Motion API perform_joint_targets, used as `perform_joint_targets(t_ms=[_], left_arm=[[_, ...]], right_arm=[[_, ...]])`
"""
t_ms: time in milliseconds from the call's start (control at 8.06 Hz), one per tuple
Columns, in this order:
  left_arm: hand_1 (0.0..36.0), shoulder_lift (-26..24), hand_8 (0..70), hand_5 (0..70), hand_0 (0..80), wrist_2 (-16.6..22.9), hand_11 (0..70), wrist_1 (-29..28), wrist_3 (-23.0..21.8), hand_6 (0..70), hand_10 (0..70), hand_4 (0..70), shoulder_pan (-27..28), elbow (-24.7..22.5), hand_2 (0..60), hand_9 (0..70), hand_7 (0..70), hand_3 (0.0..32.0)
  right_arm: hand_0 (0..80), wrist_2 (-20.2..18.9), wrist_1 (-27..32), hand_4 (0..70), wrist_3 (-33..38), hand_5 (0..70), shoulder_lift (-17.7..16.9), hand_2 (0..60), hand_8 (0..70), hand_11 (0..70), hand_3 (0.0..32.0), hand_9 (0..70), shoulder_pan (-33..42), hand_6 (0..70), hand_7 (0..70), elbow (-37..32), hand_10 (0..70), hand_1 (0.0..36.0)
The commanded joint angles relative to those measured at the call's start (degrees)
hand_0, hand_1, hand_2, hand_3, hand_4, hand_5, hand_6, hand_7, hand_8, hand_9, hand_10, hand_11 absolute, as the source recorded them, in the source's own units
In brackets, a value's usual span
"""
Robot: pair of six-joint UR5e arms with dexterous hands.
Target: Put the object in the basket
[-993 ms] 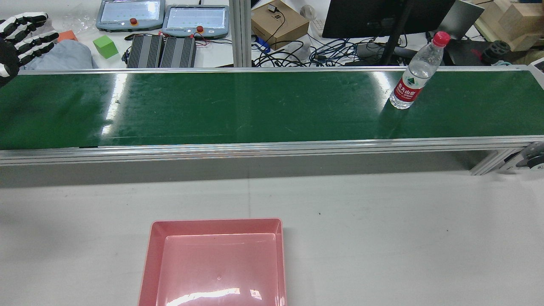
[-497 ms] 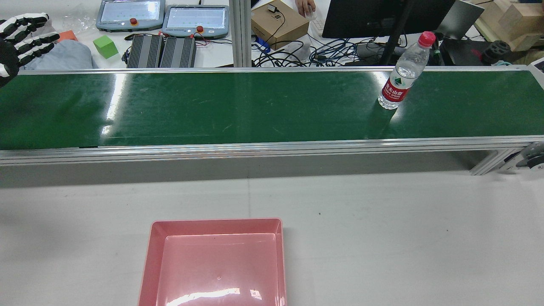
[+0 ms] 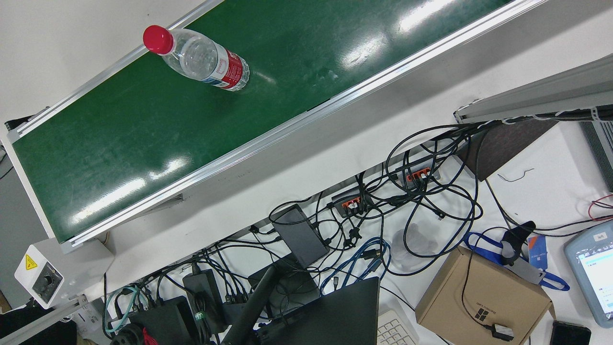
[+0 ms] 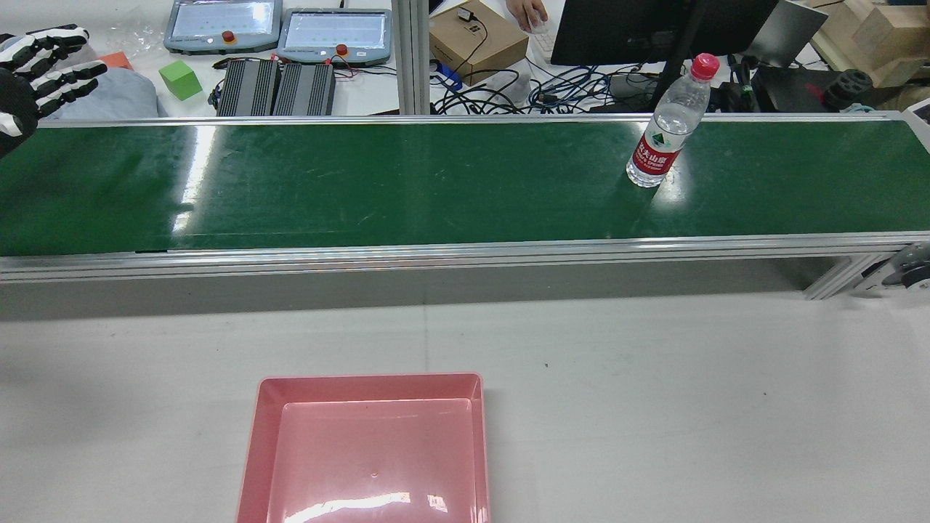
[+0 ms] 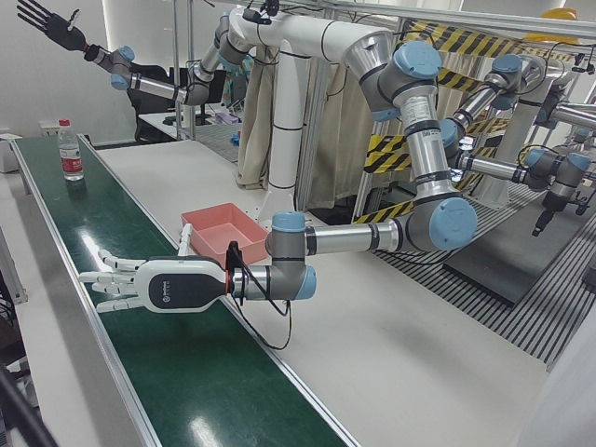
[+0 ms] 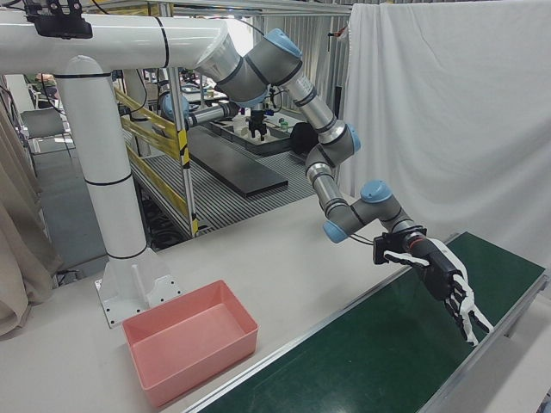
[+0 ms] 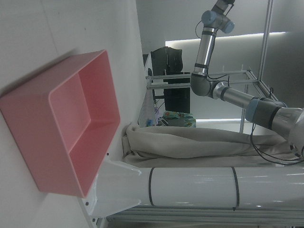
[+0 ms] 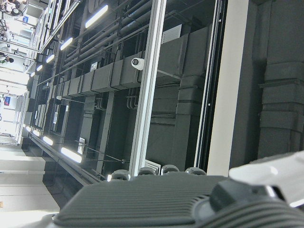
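Bottle (image 4: 666,123) stands on belt (image 4: 407,181); basket (image 4: 370,450) sits on table (image 4: 654,407) nearer.

You can see white Chinese characters on the red label of the water bottle (image 4: 665,125), standing upright on the green conveyor belt (image 4: 407,181), but they are too small to read for certain. Off the belt's end, a white control box (image 3: 45,275) carries a yellow triangular warning sign. The grey teach pendant (image 3: 591,268) has a small tag that seems to read "left".
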Motion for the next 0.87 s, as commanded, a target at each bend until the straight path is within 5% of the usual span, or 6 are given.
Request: perform_joint_targets(t_ms=[0,745], left_arm=[[0.0,0.26,12.3,27.5,50.0,-0.09,6.0,-0.11,0.06,5.0,3.9,8.2,-0.32,0.59,0.0,12.7,3.8,8.4],[0.0,0.35,10.6,25.7,49.6,-0.09,5.7,-0.38,0.41,3.6,3.5,4.3,0.03,1.03,0.0,11.8,3.4,10.0]], right_arm=[[0.0,0.00,0.00,0.0,0.00,0.0,0.00,0.0,0.0,0.0,0.0,0.0,0.00,0.0,0.0,0.00,0.0,0.0],[0.0,0.00,0.00,0.0,0.00,0.0,0.00,0.0,0.0,0.0,0.0,0.0,0.00,0.0,0.0,0.00,0.0,0.0]])
